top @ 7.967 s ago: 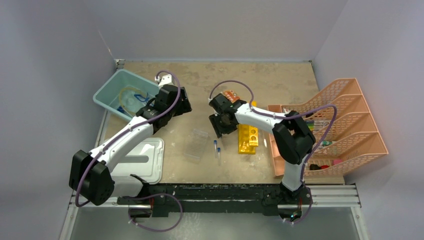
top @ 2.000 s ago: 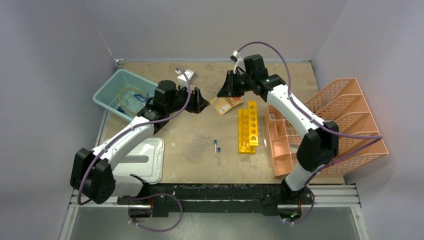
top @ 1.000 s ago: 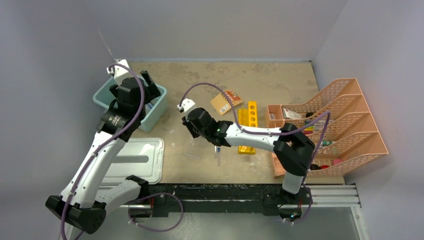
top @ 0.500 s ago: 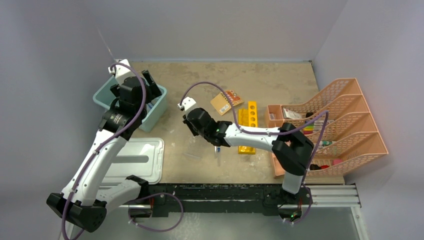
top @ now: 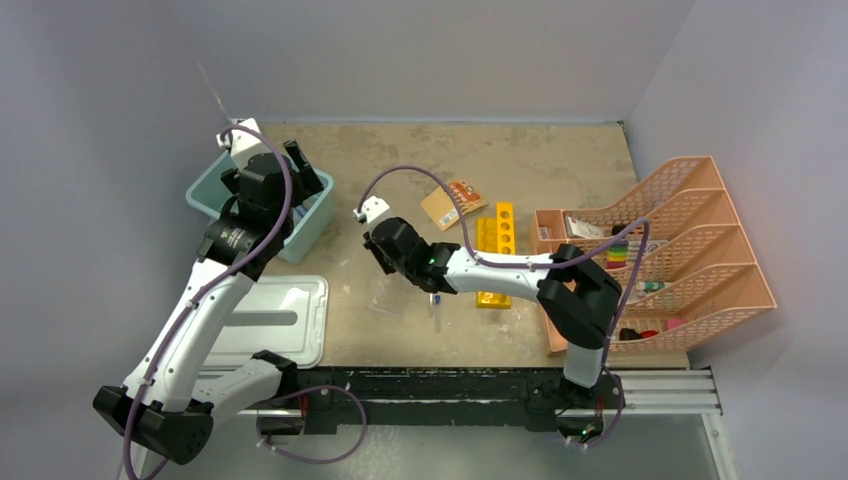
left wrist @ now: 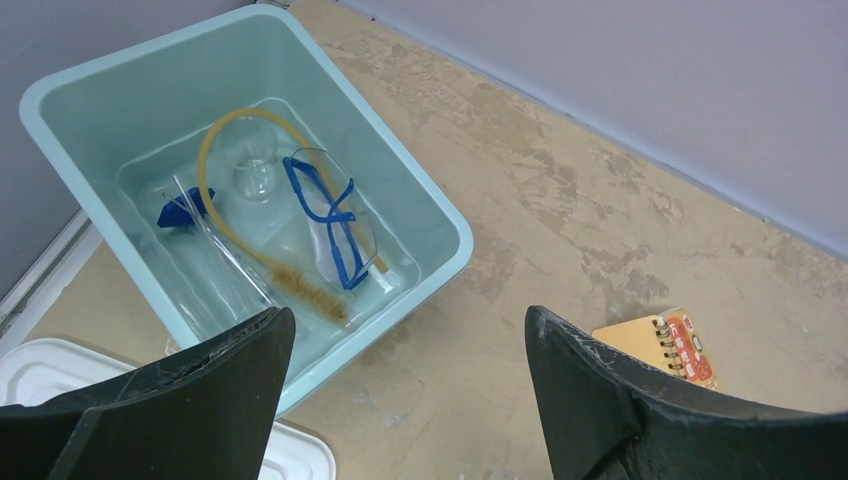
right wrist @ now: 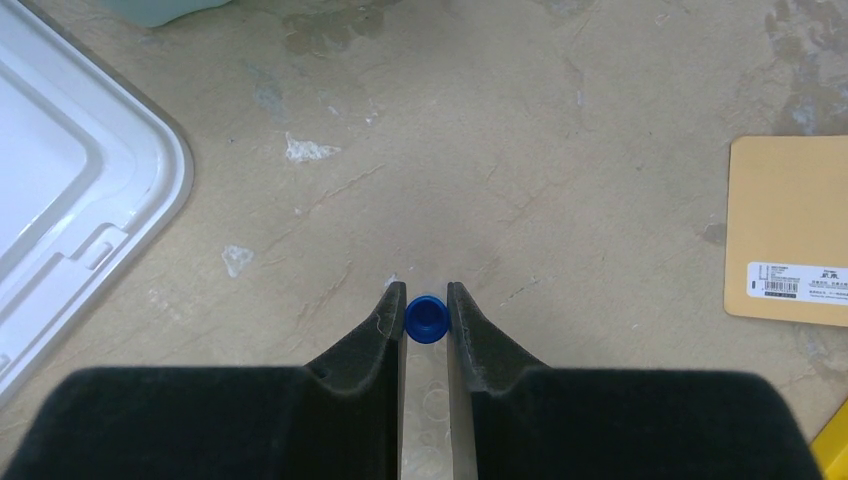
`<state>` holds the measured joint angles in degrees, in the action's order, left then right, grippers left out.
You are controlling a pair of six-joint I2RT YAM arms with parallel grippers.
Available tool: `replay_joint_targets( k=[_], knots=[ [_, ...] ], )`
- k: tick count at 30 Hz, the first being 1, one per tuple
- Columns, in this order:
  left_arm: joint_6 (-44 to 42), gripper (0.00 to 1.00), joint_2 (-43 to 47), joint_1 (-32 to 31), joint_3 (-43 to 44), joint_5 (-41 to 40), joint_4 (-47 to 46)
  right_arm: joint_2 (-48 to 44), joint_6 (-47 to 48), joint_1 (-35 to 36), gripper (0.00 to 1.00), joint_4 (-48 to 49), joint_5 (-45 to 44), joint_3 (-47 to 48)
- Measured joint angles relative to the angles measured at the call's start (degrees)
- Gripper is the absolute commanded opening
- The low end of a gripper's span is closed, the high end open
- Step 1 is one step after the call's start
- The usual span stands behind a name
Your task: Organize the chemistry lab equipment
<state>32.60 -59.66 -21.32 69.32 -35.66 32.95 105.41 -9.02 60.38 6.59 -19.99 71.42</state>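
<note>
Worn tan table (top: 540, 160) with grey walls around it, seen from above. Along its right edge stands a pink mesh organiser (top: 700, 230). At the far left sits a teal bin (left wrist: 400, 175), and a white lid (top: 290, 320) lies flat near the left arm's base. One yellow rack stands at mid-table, with an orange notebook (top: 452, 203) just behind it.

Left gripper (left wrist: 405, 330) hangs above the bin's near right corner, its jaws spread wide and holding nothing. Inside the bin, below and to the left of it, lie blue-framed glasses (left wrist: 335, 215), a loop of yellow hose and a thin brush (left wrist: 305, 295) with its bristled end towards the bin's near wall.

Right gripper (right wrist: 426, 292) reaches left across mid-table, between the lid and the rack. Its jaws are pinched on a small clear tube (right wrist: 426, 317). The tube's blue cap sits between the fingertips, above bare table, well apart from the rack.
</note>
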Motion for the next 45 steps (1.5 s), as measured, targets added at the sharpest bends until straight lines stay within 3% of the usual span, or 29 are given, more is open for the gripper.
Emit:
replay_joint_targets(
  k=[22, 45],
  knots=[
    [0.87, 0.84, 0.07, 0.0, -0.46, 0.09, 0.07, -1.44, -0.59, 0.0, 0.05, -3.48, 0.17, -0.74],
    [1.38, 0.83, -1.84, 0.0, -0.68, 1.36, 0.7, 0.92, -0.35, 0.0, 0.06, 8.17, 0.37, -6.69]
  ],
)
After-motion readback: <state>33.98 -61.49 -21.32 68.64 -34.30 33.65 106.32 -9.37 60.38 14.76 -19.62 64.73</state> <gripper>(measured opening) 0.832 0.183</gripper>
